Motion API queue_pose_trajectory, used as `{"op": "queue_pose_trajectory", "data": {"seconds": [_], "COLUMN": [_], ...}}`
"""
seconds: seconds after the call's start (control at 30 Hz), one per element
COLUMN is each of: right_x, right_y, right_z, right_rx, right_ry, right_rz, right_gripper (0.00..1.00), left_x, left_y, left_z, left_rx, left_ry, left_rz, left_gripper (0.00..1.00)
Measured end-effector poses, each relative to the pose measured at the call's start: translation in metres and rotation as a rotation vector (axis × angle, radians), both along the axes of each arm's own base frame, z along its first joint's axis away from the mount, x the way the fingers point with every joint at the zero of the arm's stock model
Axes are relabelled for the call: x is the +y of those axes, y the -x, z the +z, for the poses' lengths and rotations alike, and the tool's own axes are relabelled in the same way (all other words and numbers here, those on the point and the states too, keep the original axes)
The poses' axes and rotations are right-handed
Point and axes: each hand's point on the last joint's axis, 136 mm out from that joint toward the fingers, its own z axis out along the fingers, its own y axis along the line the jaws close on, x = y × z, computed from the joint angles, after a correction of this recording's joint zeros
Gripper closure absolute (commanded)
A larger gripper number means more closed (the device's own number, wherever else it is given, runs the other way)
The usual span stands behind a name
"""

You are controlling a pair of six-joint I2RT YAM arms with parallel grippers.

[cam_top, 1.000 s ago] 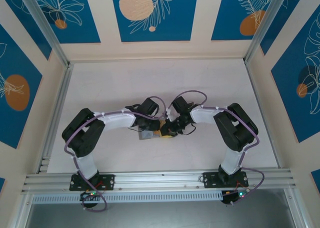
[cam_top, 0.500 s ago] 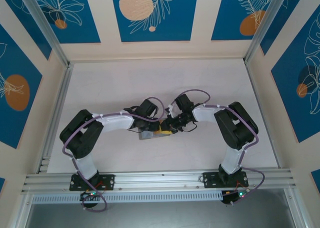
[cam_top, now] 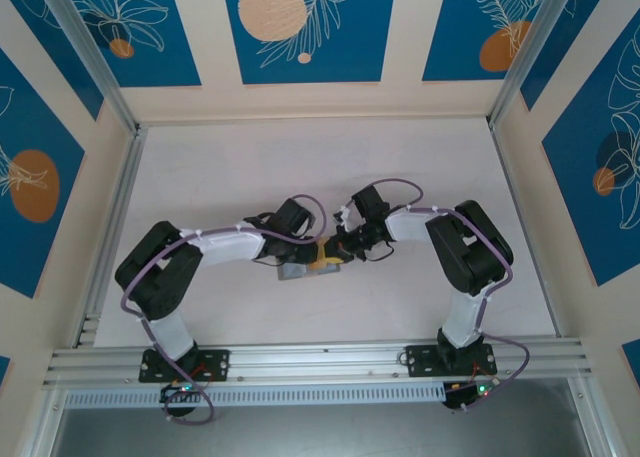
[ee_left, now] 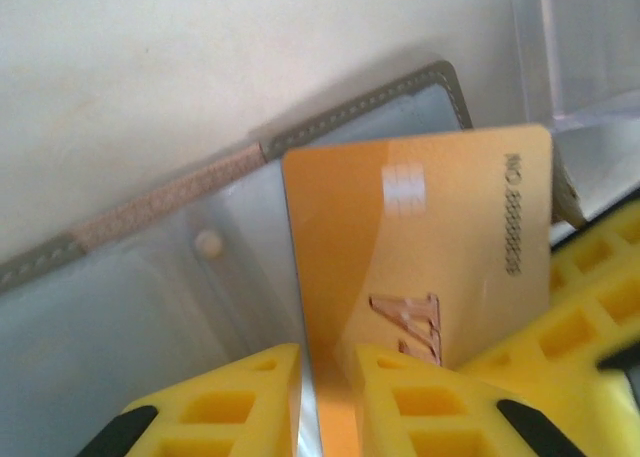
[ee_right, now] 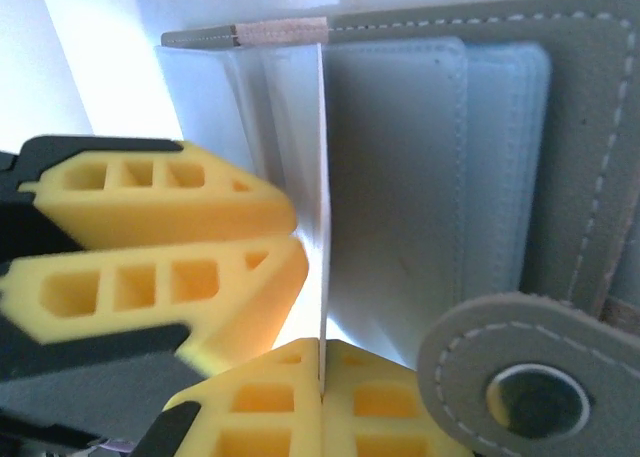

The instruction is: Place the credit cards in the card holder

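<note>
One orange credit card [ee_left: 420, 237], standing on edge over the opened card holder [ee_right: 570, 127], pinched along its near edge by the right jaws, clenched flat against both faces. Far edge uncovered above the clear inner pockets, close to the stitched rim; not yet inside a slot. Holder flat on the pale surface [cam_top: 250, 167], midway between the two arms, snap tab [ee_right: 500, 387] lying out on the side nearest the right wrist camera. Left jaws drawn nearly together at the pocket leaves just beside the card; cannot tell whether gripping a leaf or merely pressing there.

To do the insertion well: line the card's leading edge parallel with the pocket mouth, enter one corner first, then slide straight along the pocket's plane rather than pushing down into the leaf. Use the left jaws to pin or spread the leaf and open the mouth. Let go only after seating most of the card; otherwise a likely risk of buckling the thin plastic or dragging the holder across the surface.

Count, as far as visible: one card, orange; one holder, grey; one snap tab; one piece of clear plastic [ee_left: 570, 47] beyond the holder's corner; two arms.
</note>
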Motion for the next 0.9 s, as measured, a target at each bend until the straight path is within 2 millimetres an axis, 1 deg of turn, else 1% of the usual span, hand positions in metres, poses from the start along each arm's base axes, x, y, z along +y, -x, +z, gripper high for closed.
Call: {"op": "queue_pose_trajectory", "data": {"seconds": [0.07,0.2,0.27,0.3,0.37,0.47,0.57,0.67,0.8,0.9], "right_x": [0.000,0.000,0.001,0.003,0.007,0.016,0.022,0.024,0.023,0.020], "right_y": [-0.001,0.001,0.002,0.002,0.002,0.000,0.000,0.001,0.000,-0.001], "right_z": [0.001,0.005,0.010,0.015,0.024,0.037,0.041,0.040,0.033,0.025], "right_rx": [-0.005,-0.032,-0.053,-0.069,-0.101,-0.143,-0.168,-0.180,-0.179,-0.176], "right_ry": [0.002,0.014,0.022,0.024,0.020,0.006,0.002,0.011,0.033,0.060], "right_rz": [0.000,0.009,0.016,0.021,0.034,0.058,0.077,0.084,0.087,0.082], "right_gripper": [1.00,1.00,1.00,1.00,1.00,1.00,1.00,1.00,1.00,1.00], "left_x": [0.005,0.017,0.024,0.027,0.032,0.040,0.048,0.055,0.065,0.067], "left_y": [0.003,-0.003,-0.005,-0.005,-0.002,0.001,0.003,0.005,0.011,0.013], "left_z": [0.014,0.057,0.066,0.066,0.058,0.038,0.018,0.006,-0.007,-0.010], "left_rx": [0.004,-0.054,-0.075,-0.076,-0.064,-0.029,0.003,0.016,0.027,0.024], "left_ry": [0.035,0.105,0.103,0.093,0.055,-0.010,-0.079,-0.132,-0.189,-0.205], "left_rz": [0.005,0.033,0.043,0.046,0.043,0.037,0.038,0.038,0.038,0.035], "left_gripper": [0.76,0.76,0.77,0.77,0.78,0.78,0.79,0.80,0.80,0.81]}}
